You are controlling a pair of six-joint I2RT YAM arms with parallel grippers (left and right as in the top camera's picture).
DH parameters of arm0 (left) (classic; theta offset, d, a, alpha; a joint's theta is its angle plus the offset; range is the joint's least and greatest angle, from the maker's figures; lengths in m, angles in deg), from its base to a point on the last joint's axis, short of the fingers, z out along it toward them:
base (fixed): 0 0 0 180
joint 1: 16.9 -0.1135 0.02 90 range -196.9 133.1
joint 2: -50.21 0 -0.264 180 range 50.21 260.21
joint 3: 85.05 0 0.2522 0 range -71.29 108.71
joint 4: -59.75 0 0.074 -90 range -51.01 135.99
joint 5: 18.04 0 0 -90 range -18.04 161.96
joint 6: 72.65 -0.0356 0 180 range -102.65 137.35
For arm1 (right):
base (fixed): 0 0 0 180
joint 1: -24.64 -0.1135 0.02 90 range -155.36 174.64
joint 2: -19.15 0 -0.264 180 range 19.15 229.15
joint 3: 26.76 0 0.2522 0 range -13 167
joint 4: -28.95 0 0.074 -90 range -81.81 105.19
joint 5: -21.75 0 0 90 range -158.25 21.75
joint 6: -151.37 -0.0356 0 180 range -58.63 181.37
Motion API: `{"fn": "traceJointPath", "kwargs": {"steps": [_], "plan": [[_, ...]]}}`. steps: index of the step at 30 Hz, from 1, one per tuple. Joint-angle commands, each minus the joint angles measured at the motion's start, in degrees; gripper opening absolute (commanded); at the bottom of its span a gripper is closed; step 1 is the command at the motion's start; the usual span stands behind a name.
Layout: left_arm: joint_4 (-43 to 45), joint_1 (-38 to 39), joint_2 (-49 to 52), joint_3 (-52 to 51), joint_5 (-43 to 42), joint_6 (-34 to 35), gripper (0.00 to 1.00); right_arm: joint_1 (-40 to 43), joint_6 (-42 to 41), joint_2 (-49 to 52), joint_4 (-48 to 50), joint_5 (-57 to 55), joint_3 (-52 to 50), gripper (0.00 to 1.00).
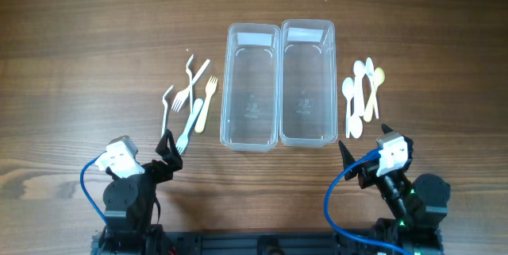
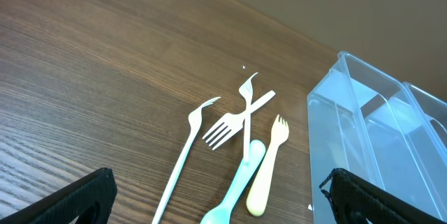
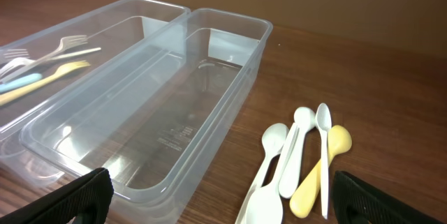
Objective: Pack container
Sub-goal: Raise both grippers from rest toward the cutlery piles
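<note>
The table (image 1: 95, 32) is warm brown with a streaked wood grain. The left container (image 1: 252, 64) and the right container (image 1: 307, 64) are clear, colourless plastic, and the grain shows through them. The white forks (image 2: 183, 155) lie with one pale blue fork (image 2: 234, 189) and one cream-yellow fork (image 2: 269, 165). The white spoons (image 3: 297, 151) have one cream-yellow spoon (image 3: 318, 182) among them. The left gripper (image 1: 168, 153) and the right gripper (image 1: 353, 164) are matte black. Each carries a white housing (image 1: 119, 156) and a bright blue cable (image 1: 89, 179).
</note>
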Motion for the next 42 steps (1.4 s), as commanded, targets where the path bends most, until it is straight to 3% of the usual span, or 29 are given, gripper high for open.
{"fn": "traceJointPath", "kwargs": {"steps": [1,35,39,42], "plan": [[0.3,-0.4,-0.3,-0.6,-0.9,0.1,1.00,-0.2,0.2,-0.6,0.3,1.1,-0.2,1.00],[0.4,-0.4,-0.3,-0.6,-1.8,0.1,1.00,-0.2,0.0,-0.6,0.3,1.2,-0.2,1.00],[0.4,-0.4,-0.3,-0.6,-3.7,0.1,1.00,-0.2,-11.1,-0.6,0.5,1.4,-0.2,1.00],[0.3,-0.4,-0.3,0.1,-3.8,0.1,1.00,-0.2,-12.3,0.4,0.2,2.6,1.3,1.00]]}}
